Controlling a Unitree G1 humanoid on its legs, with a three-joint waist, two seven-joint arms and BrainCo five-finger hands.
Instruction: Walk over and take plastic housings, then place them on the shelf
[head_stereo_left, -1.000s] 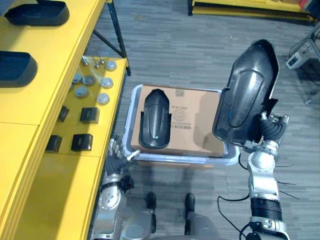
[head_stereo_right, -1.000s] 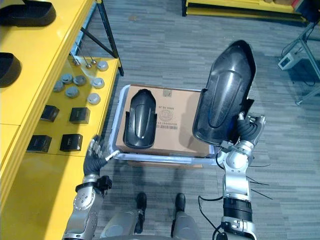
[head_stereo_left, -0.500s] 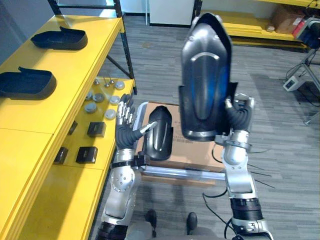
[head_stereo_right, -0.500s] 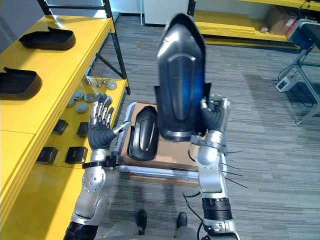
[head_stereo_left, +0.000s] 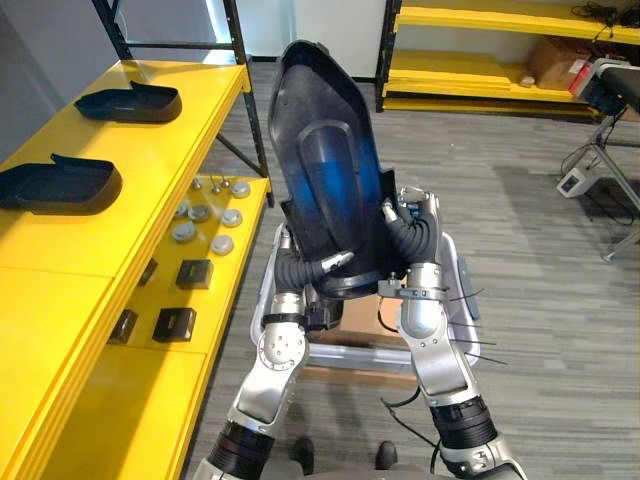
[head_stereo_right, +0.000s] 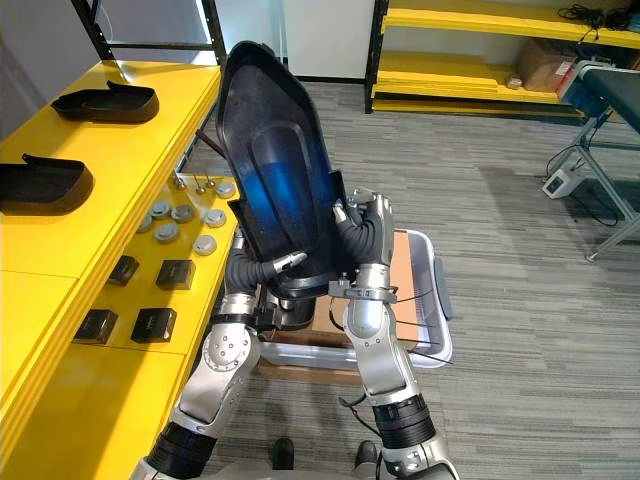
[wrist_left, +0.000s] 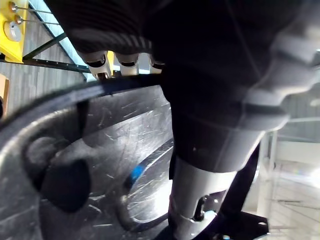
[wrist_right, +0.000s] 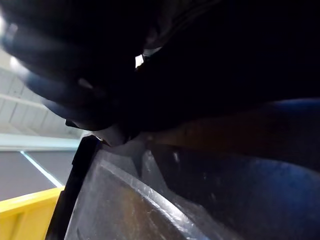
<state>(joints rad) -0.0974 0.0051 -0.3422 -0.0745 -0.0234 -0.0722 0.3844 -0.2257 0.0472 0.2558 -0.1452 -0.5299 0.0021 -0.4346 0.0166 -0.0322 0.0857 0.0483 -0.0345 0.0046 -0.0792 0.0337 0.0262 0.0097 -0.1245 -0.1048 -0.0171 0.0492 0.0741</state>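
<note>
The job looks about midway. A large black plastic housing (head_stereo_left: 325, 170) is off the floor and up in front of the robot, held in both hands. Two other housings (head_stereo_left: 128, 101) already lie on the top of the yellow shelf (head_stereo_left: 150, 150), out at about 10 o'clock from the raised one. What I judge is left for this piece is to turn to the shelf and set it down there.

The left hand (head_stereo_left: 305, 270) grips the lower left of the housing. Its fingers (wrist_left: 95, 62) hook over the rim from behind and the thumb presses the front face. The right hand (head_stereo_left: 408, 238) is wrapped on the lower right edge, fingers curled round it. Neither hand has anything else.

The housing's long axis stands close to upright and leans off toward 11 o'clock. Its narrow rounded end points up and away, the broad end sits down between the hands at 6 o'clock, and the wide face with its oval panel is turned to the robot's head.

Behind the arms, low down, a white crate (head_stereo_right: 440, 335) holds a cardboard box (head_stereo_right: 401, 258). Whether more housings wait there I cannot tell.
</note>
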